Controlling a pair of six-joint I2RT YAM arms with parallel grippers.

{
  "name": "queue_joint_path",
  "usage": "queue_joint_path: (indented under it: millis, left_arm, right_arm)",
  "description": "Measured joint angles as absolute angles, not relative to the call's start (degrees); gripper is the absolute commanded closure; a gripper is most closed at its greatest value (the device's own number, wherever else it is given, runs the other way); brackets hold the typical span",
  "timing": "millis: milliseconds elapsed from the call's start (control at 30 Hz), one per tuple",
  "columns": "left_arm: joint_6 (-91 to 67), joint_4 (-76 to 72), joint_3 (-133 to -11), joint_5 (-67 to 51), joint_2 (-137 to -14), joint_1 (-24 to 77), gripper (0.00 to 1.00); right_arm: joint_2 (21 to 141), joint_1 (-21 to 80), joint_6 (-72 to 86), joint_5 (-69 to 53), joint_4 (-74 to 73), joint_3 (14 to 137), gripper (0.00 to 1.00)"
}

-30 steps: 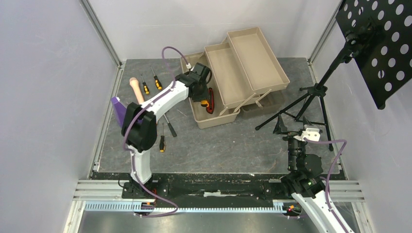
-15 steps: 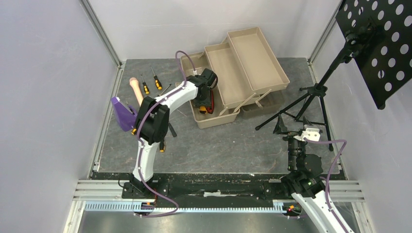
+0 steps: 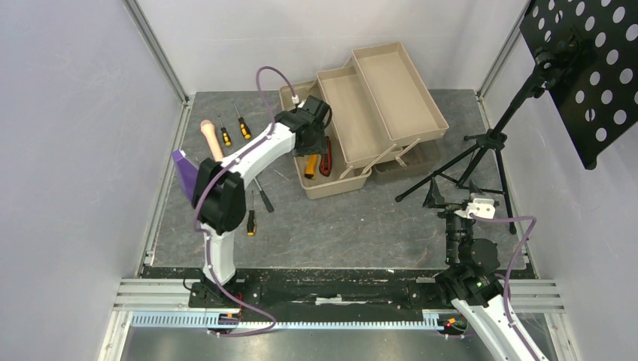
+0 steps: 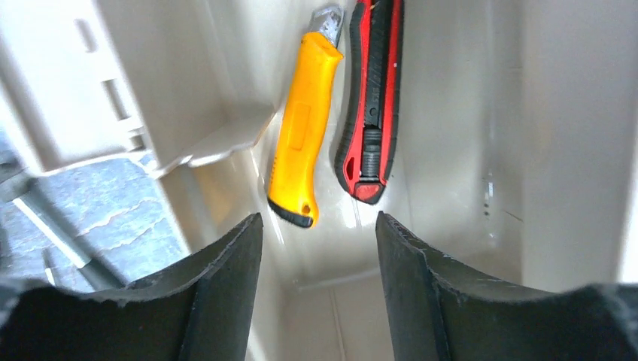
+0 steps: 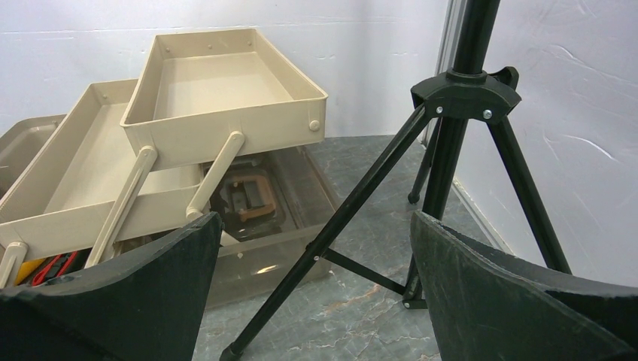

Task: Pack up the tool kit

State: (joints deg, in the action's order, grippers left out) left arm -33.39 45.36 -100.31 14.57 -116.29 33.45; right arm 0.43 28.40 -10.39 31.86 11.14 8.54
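The toolbox [image 3: 335,192] sits toward the back of the bench [image 3: 361,233] with its two trays [image 3: 376,98] swung out up and to the right. That leaves the deep bottom compartment open from above, which is likely why the left arm reaches in over its near-left corner.

The left end effector [image 3: 312,143] hangs over that compartment with its fingers partway apart and nothing between them. Below it a yellow knife [image 3: 310,165] and a red-and-black utility knife [image 3: 325,162] lie side by side on the floor of the box, both clear of the fingers.

Three orange-and-black screwdrivers [image 3: 224,135] remain out on the bench left of the box, near a beige rod [image 3: 211,139] and a purple block [image 3: 183,169], so I judge the packing to be only partly done. The right end effector [image 3: 451,207] waits near the right edge with its fingers spread wide and empty, beside a black tripod [image 3: 489,143].

The left wrist view shows what the overhead cannot. The gap at the left end effector [image 4: 317,241] is plainly bare. The yellow knife [image 4: 301,135] rests slightly tilted, close beside the utility knife [image 4: 372,98], with its butt nearest the camera.

The right wrist view looks across the right end effector [image 5: 314,226] and past the tripod [image 5: 459,98] at the trays from the side [image 5: 226,128]. A brownish shape shows through the clear lower part of the box (what it is, I cannot tell).
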Motion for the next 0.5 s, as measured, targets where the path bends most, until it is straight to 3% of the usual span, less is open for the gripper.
queue_joint_path:
  millis: [500]
  left_arm:
    - [-34.98, 44.71, -80.68, 19.51, -87.96, 32.10, 0.22]
  right_arm:
    - [0.43, 28.40, -10.59, 31.99, 11.14, 8.54, 0.02]
